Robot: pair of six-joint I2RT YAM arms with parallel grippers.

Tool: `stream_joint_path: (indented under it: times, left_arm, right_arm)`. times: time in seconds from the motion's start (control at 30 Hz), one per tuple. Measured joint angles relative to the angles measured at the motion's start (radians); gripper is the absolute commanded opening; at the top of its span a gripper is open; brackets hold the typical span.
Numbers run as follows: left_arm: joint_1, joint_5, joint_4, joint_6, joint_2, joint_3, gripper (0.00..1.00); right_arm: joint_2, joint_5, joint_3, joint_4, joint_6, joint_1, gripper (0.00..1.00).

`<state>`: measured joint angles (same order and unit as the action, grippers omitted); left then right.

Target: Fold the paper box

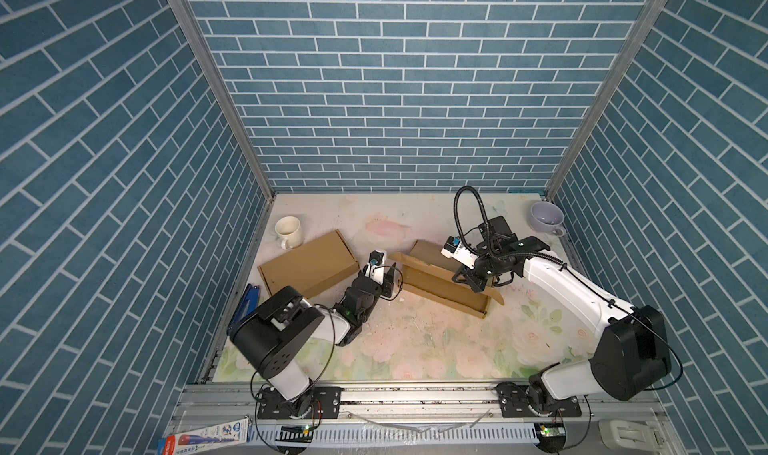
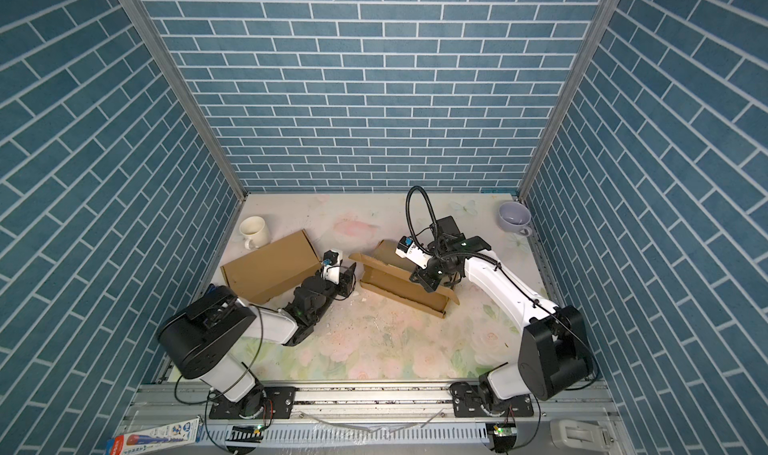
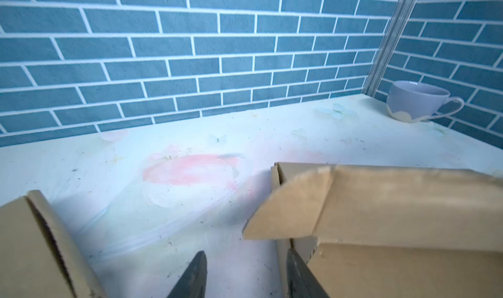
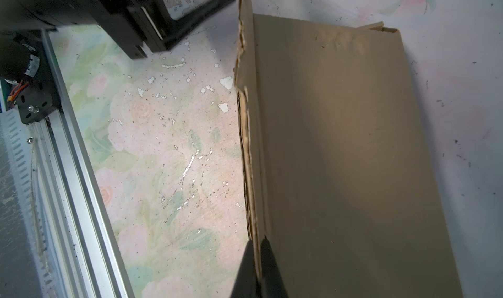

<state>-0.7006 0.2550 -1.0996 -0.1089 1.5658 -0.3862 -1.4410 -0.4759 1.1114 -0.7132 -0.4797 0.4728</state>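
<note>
The box (image 1: pixel 436 285), open-topped with an end flap sticking out, lies just right of centre in both top views, on the floral table (image 1: pixel 415 345). The right gripper (image 4: pixel 256 245) is clenched on the front edge of the box's raised lid. The left gripper (image 3: pixel 246 251) sits at the box's left end, jaws apart over bare table, one finger (image 3: pixel 296 272) just beside the box's corner. A closed box (image 1: pixel 307 266) lies further left, with a mug (image 1: pixel 288 230) above it. A cup (image 1: pixel 546 218) stands in the table's upper right corner.
</note>
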Motion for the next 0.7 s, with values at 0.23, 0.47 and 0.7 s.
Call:
stream_joint_path:
  times: [0.23, 0.47, 0.7]
  left_arm:
    - [0.004, 0.024, 0.363, 0.021, -0.249, -0.133, 0.57]
    - [0.011, -0.283, 0.676, 0.070, -0.093, -0.492, 0.51]
    - [0.008, -0.548, 0.861, 0.071, 0.177, -0.636, 0.48]
  right_arm:
    - [-0.004, 0.005, -0.092, 0.060, 0.012, 0.024, 0.16]
    - [-0.062, -0.011, -0.135, 0.114, 0.082, 0.046, 0.45]
    - [0.026, -0.122, -0.187, 0.194, 0.224, -0.021, 0.55]
